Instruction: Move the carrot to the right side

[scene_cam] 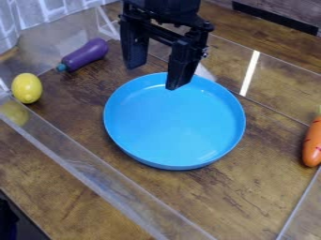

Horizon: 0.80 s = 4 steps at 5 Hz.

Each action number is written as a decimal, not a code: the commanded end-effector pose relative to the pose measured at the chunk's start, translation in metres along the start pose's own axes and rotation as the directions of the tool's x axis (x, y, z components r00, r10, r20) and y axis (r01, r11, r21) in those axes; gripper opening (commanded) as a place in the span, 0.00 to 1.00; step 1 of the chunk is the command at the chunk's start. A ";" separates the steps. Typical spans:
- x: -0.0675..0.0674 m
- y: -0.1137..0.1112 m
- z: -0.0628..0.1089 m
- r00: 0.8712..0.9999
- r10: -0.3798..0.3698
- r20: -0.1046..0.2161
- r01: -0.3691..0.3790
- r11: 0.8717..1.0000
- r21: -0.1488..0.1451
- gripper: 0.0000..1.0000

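Observation:
The orange carrot point(311, 143) lies on the wooden table at the far right edge of the view, partly cut off by the frame. My black gripper point(158, 66) hangs at the back, above the far rim of the big blue plate point(138, 142). Its two long fingers point(183, 67) stand apart with nothing between them, so it is open. The carrot is well to the right of the gripper and apart from it.
A purple eggplant point(85, 52) lies at the back left and a yellow lemon point(26, 88) at the left edge. A clear plastic wall runs along the front left and the back of the table point(75, 187).

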<state>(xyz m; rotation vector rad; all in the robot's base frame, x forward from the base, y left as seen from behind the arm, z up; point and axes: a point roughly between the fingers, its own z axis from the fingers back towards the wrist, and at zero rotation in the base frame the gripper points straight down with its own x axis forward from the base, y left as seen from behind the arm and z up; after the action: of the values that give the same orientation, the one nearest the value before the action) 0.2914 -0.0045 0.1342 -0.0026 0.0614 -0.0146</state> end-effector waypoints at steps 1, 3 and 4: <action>0.005 0.010 -0.001 1.000 -0.013 -0.013 0.013 1.000 -0.002 1.00; 0.013 0.021 0.002 0.998 -0.054 -0.028 0.054 0.998 -0.011 1.00; 0.015 0.020 0.006 0.997 -0.076 -0.025 0.076 0.997 -0.017 1.00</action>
<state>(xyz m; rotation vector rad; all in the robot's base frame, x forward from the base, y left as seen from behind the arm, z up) 0.3004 0.0140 0.1241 -0.0251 0.1455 -0.0927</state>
